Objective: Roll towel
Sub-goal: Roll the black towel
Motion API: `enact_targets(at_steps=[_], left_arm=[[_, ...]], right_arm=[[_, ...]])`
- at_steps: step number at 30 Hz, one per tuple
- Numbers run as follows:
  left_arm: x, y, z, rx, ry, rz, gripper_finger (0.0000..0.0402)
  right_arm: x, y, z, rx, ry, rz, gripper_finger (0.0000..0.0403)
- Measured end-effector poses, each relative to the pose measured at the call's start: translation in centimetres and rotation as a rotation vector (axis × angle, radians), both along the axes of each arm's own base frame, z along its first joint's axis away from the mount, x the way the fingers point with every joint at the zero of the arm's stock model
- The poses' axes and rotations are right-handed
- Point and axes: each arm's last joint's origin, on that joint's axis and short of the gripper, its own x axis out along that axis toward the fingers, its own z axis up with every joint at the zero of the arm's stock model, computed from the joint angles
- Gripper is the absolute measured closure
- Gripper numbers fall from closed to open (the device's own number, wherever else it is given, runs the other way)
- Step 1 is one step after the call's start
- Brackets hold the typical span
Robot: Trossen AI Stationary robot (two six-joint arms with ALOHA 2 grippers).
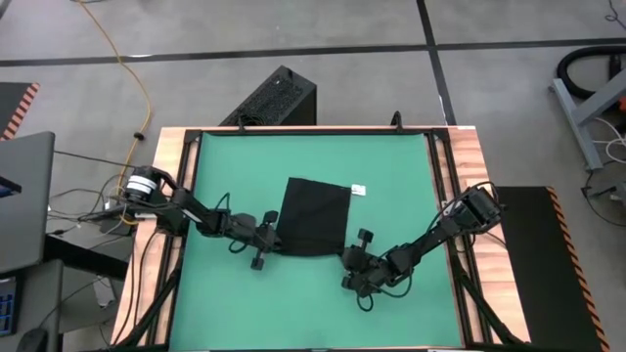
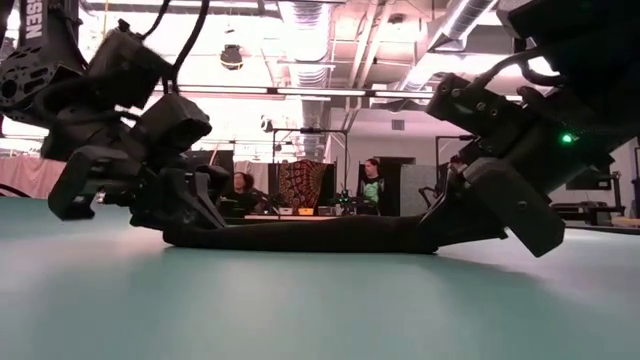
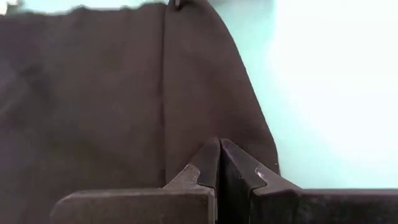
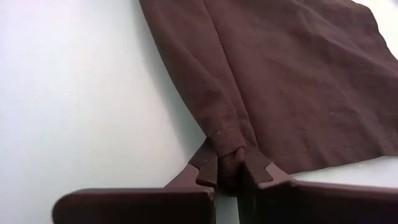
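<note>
The black towel [image 1: 315,215] lies mostly flat on the green mat [image 1: 401,166], with its small white tag [image 1: 359,190] at the far right corner. My left gripper [image 1: 275,236] is at the towel's near left corner and my right gripper [image 1: 345,257] is at its near right corner. Only the right is shut on the cloth. In the low view the towel [image 2: 310,235] is a low dark strip stretched between the two grippers. A fold line [image 3: 165,93] runs along the towel in the left wrist view. My left gripper is at the towel's near left edge [image 3: 211,134] with nothing between its two fingers, which stand almost together. It comes in low from the table's left. The cloth beyond the fingers lies on the mat; one layer or several, I cannot tell. My right gripper pinches a bunched fold at the towel's near right corner [image 4: 229,146] between its two fingers. It comes in low and slanting from the table's near right. The corner is gathered into a ridge at the fingers, and the rest of the towel lies spread on the mat.
Wooden strips [image 1: 460,186] frame the mat at left and right. A black box [image 1: 279,98] stands on the floor beyond the far edge. Bare mat lies on all sides of the towel. Two people [image 2: 372,185] show far back in the room.
</note>
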Motion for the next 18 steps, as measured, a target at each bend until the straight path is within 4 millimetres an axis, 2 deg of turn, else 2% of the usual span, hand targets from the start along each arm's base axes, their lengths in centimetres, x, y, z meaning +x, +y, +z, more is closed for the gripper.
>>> enact_targets(at_steps=[5, 7, 9, 12, 18], left_arm=[[0.3, -0.1, 3.0, -0.024, -0.156, -0.015, 0.0401], [0.3, 0.0, 4.3, 0.023, -0.224, -0.016, 0.0402], [0.2, 0.3, 4.8, 0.077, -0.244, -0.014, 0.0401], [0.3, 1.1, 4.7, 0.116, -0.237, 0.002, 0.0402], [0.7, 2.4, 1.9, 0.135, -0.110, -0.014, 0.0401]], right_arm=[[0.2, 0.3, 0.2, 0.015, 0.026, 0.016, 0.0369], [0.2, 0.4, 0.3, 0.002, 0.045, 0.035, 0.0369], [0.1, 0.6, 0.3, -0.010, 0.056, 0.057, 0.0369], [0.1, 0.7, 0.3, -0.016, 0.060, 0.070, 0.0369], [0.3, 1.1, 1.0, 0.010, 0.048, 0.094, 0.0369]])
